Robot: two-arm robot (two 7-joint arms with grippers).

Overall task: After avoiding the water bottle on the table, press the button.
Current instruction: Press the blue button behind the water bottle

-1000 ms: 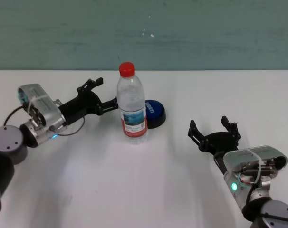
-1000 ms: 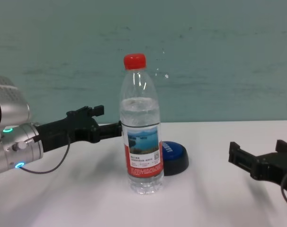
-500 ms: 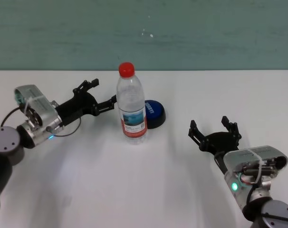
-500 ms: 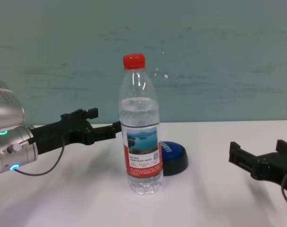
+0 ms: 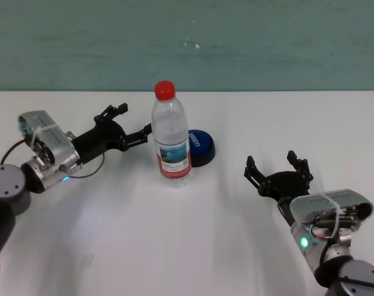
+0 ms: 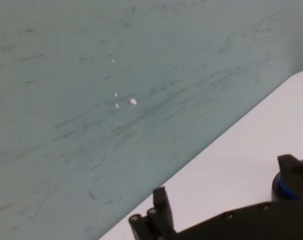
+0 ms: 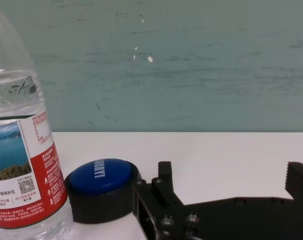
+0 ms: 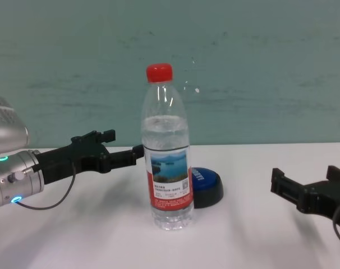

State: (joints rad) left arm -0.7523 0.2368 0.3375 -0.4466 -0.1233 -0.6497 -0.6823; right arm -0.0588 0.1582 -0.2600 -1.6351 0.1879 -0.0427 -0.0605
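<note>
Head view: the left end effector hovers spread open and empty just left of the bottle, which stands on the tabletop with the button just right behind it. Swinging straight across could topple the bottle. The right end effector, open, empty, sits parked near right

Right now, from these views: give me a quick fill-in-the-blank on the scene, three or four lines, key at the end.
1. The water bottle has a ____ cap.
2. The button sits on the table just ____ the bottle, seen from the head.
3. The ____ gripper is the one reaching beside the bottle.
4. The right gripper has its fingers ____.

Missing words: red; behind; left; open
</note>
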